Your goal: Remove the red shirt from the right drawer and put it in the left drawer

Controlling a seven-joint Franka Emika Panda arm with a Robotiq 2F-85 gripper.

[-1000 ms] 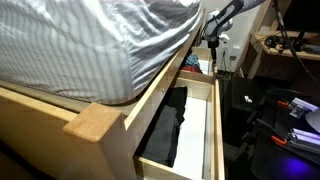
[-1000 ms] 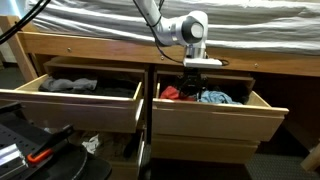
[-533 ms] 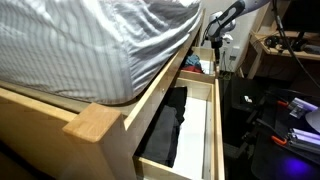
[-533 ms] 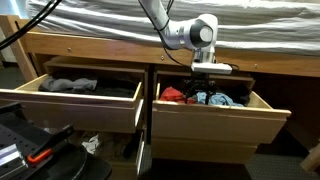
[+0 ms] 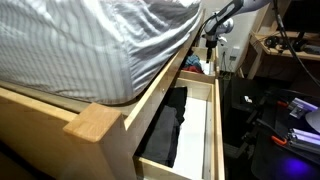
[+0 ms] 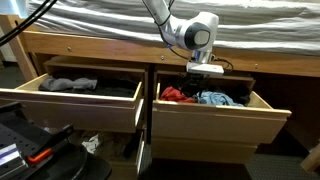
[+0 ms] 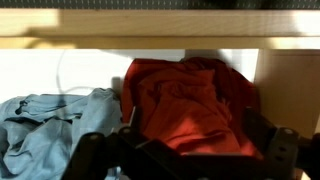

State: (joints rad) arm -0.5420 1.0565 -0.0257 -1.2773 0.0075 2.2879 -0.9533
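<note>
In right drawer (image 6: 215,125), red shirt (image 7: 190,105) beneath gaping pincer (image 7: 185,160)

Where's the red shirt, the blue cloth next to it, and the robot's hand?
red shirt (image 7: 185,105), wrist view, middle of its crumpled top.
blue cloth (image 7: 55,125), wrist view, middle of its folds.
hand (image 6: 205,77), in an exterior view, midway between its open fingertips.

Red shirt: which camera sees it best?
The wrist view: the red shirt fills the middle, crumpled, beside a blue cloth. In an exterior view it is just a small red patch in the right drawer. In an exterior view that drawer is far off, the shirt too small to make out.
</note>
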